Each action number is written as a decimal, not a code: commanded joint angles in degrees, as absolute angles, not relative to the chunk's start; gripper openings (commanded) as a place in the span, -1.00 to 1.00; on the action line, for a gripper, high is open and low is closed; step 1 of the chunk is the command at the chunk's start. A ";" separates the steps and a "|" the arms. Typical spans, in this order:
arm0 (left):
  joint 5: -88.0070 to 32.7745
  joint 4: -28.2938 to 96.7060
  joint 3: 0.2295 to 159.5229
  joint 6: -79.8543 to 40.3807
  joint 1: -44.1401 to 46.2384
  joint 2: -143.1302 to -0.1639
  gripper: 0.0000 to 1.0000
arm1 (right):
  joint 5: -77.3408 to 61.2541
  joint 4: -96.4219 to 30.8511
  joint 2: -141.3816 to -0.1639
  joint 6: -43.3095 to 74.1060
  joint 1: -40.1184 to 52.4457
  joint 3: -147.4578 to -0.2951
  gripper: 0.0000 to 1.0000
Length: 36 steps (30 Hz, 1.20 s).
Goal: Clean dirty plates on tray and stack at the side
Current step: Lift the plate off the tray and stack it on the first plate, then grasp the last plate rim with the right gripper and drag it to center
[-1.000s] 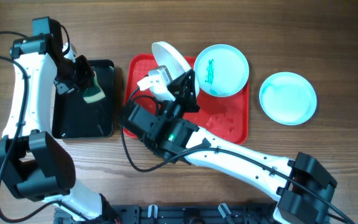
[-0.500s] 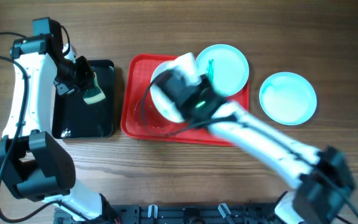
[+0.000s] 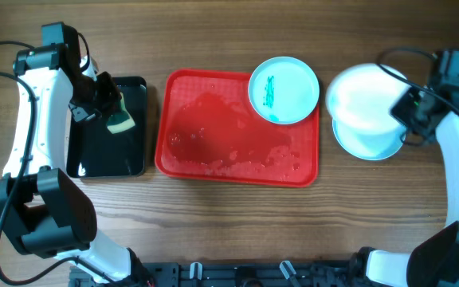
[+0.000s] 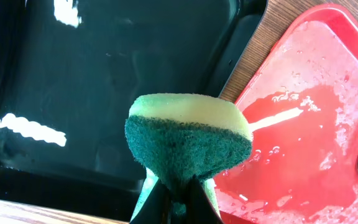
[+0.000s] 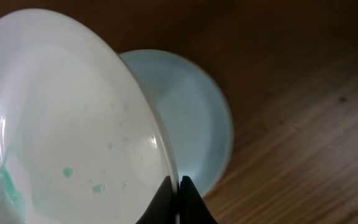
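Observation:
The red tray (image 3: 213,147) lies mid-table, wet, with one plate (image 3: 284,89) bearing a teal smear at its back right corner. My right gripper (image 3: 409,112) is shut on the rim of a second, tilted plate (image 3: 365,100), held above a third plate (image 3: 373,145) on the wood right of the tray. In the right wrist view the held plate (image 5: 61,124) shows faint teal specks, with the lower plate (image 5: 191,124) behind it. My left gripper (image 3: 106,102) is shut on a green and yellow sponge (image 4: 188,140) over the black tray (image 3: 106,151).
The black tray (image 4: 104,74) sits left of the red tray with wet streaks on its floor. The red tray's floor (image 4: 303,143) shows water drops and puddles. Bare wood lies in front of and behind both trays.
My right arm has swung from the red tray's left half over to the right with the plate, now holding it above the plate on the wood. The left arm has not moved.

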<state>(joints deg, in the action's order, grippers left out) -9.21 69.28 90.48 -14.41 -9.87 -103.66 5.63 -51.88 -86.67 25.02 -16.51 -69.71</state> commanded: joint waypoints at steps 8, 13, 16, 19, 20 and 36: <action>-8.91 69.28 90.19 -13.93 -9.85 -104.05 -0.92 | 7.09 -36.45 -86.78 27.11 -20.58 -53.91 -0.58; -8.88 69.23 90.19 -13.91 -9.87 -104.05 -0.92 | -8.29 -30.89 -86.87 19.44 -20.43 -54.00 0.18; -8.91 69.23 90.19 -13.91 -9.87 -104.05 -0.92 | -16.82 -30.92 -86.83 17.19 -19.64 -55.29 0.18; -8.91 69.21 90.19 -13.91 -9.87 -104.05 -0.92 | -19.40 -31.77 -86.78 16.73 -13.80 -58.06 0.09; -8.88 69.23 90.19 -13.91 -9.85 -104.05 -0.92 | -19.35 -31.68 -86.78 16.91 -10.83 -58.63 0.09; -8.88 68.38 90.19 -13.91 -9.87 -104.05 -0.92 | -7.09 -19.16 -104.44 34.92 9.91 -58.57 -0.43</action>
<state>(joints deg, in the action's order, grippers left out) -9.21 68.58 90.48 -14.41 -9.87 -103.66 -7.14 -21.06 -101.47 36.18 9.72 -57.65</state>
